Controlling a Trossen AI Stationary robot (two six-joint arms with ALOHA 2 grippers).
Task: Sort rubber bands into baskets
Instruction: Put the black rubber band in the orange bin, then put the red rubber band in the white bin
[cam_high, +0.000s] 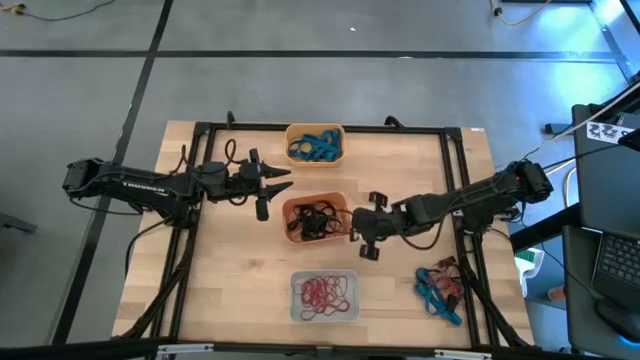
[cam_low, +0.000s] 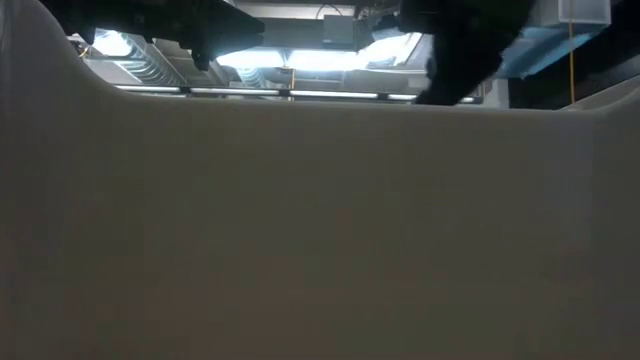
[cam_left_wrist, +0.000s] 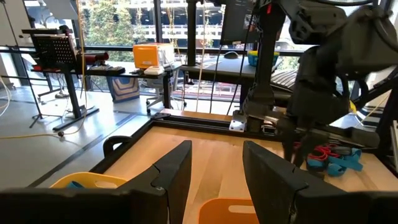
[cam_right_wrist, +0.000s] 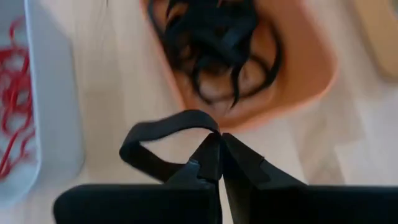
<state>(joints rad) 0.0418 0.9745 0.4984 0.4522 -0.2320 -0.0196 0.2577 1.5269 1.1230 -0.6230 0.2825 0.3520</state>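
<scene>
No legible writing on baskets (cam_high: 314, 217)

Probably a lab: framed workbench (cam_high: 240, 290), equipment desks (cam_left_wrist: 124, 70).

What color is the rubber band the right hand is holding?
Black rubber band, pinched in the right hand; clearest in the right wrist view.

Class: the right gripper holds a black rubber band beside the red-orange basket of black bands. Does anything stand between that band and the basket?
Nothing visible does. The right gripper pinches the black rubber band beside the red-orange basket, with bare table between them.
</scene>
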